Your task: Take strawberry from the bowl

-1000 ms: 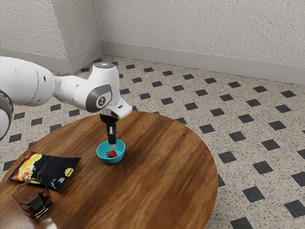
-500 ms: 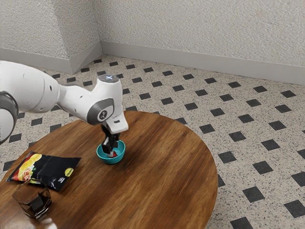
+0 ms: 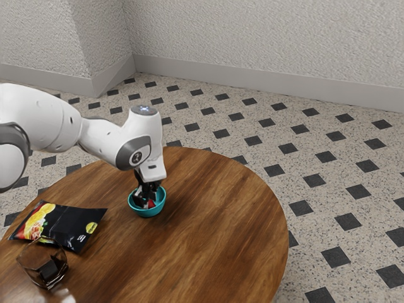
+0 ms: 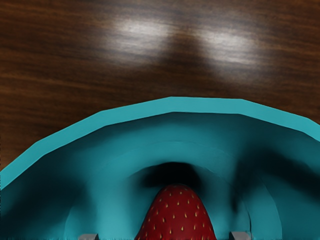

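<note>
Strawberry (image 4: 176, 215) is flanked in bowl (image 4: 172, 104) by spread gripper (image 4: 164, 236), gaps seen both sides; long axis judged crosswise to closing line.

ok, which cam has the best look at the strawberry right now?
Wrist view. The strawberry is large there, its tapered end and seeds clear against the turquoise bowl. In the exterior view it's a small red patch inside the bowl, partly hidden by the end effector.
</note>
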{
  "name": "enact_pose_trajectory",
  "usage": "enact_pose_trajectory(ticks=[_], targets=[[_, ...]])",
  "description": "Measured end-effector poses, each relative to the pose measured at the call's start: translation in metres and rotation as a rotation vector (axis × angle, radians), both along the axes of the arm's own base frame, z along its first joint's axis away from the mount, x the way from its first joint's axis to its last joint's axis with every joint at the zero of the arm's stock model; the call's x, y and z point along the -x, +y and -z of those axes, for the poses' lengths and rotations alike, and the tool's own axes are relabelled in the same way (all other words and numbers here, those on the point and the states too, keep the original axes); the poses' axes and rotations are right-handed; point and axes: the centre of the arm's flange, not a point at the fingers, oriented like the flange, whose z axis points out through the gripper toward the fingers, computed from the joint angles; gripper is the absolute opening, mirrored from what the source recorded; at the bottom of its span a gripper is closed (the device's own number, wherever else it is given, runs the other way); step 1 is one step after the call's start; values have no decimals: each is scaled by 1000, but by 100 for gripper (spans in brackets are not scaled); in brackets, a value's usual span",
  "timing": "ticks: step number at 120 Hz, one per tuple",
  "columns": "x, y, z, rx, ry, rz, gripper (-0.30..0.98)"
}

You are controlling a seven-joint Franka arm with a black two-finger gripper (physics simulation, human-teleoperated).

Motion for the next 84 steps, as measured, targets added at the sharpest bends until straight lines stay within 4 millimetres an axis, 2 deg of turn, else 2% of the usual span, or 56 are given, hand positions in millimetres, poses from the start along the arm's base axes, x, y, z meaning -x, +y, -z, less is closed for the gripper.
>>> enact_pose_trajectory(ticks=[31,41,54,70,76,84], targets=[[-2,-1,-2,4,-13,8,21],[-2,-4,-5,8,-20,18,10],[-2,-2,-14,14,-35,30,4],[5,-1,-42,18,-75,42,0],[7,-6,-59,20,-99,54,-1],[7,-25,-81,23,-134,88,-1]])
